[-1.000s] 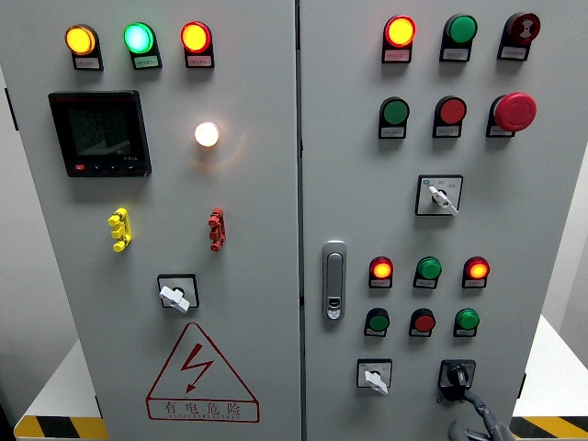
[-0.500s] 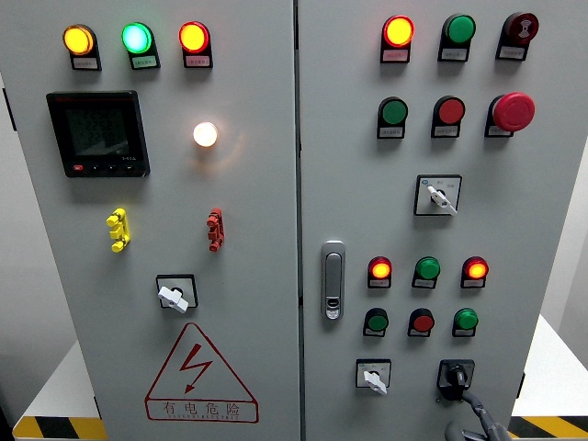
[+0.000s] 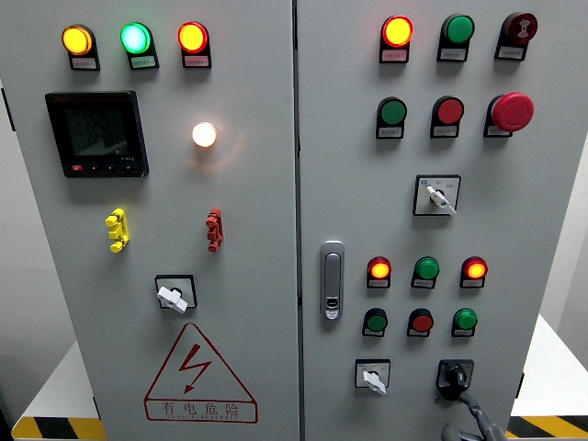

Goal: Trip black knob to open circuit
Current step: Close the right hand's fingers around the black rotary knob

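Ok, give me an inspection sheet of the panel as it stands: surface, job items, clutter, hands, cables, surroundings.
Surface: grey two-door cabinet front, upright, doors shut.
Job's things: black knob at the right door's lower right; a finger of the right hand reaches up to just below it, contact unclear.
Clutter: nothing seen.
Hands: right hand at the bottom edge, mostly cut off; left not in view.
Cables: nothing seen.
Surroundings: lit indicator lamps along the top, red mushroom button, dark meter display, white selector switches, door latch, warning triangle, hazard-striped floor tape.
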You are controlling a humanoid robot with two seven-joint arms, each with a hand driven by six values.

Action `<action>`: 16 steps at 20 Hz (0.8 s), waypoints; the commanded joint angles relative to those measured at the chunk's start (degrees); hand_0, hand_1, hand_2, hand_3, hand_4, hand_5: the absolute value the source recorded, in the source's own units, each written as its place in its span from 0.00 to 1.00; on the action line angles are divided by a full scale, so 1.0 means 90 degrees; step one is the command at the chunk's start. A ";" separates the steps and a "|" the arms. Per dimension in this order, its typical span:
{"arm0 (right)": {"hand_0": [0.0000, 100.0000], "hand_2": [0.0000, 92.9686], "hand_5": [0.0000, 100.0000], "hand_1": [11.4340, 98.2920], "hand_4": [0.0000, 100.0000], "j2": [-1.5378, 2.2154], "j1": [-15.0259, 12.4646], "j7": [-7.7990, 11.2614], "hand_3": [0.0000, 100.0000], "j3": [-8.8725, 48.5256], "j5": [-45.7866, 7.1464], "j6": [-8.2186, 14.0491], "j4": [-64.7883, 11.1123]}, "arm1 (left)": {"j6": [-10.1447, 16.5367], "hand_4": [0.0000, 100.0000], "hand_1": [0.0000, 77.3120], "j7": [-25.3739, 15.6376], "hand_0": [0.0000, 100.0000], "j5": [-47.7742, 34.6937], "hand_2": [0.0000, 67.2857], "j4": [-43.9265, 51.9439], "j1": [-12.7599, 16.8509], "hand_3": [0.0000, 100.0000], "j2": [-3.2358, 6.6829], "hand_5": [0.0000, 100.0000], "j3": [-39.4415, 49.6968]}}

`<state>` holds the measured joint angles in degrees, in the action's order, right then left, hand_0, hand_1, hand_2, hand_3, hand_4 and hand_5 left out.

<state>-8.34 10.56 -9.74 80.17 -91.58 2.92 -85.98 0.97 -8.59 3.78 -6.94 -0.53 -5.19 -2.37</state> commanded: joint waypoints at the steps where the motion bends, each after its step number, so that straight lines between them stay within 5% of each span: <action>1: 0.88 0.04 1.00 0.42 1.00 -0.0001 0.0008 -0.0001 0.95 -0.0011 0.0000 -0.0002 0.0002 | 0.0000 0.07 0.04 -0.0002 0.00 0.0000 0.19 0.0000 0.0000 0.21 0.0000 0.02 0.0000; 16: 0.88 0.04 1.00 0.42 1.00 0.0009 0.0047 -0.0031 0.95 -0.0060 0.0010 -0.0002 -0.0056 | 0.0000 0.07 0.04 -0.0002 0.00 0.0000 0.19 0.0000 0.0000 0.21 0.0000 0.02 0.0000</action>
<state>-8.26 10.97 -10.01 79.68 -91.45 2.91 -86.45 0.97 -8.61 3.78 -6.94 -0.53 -5.19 -2.37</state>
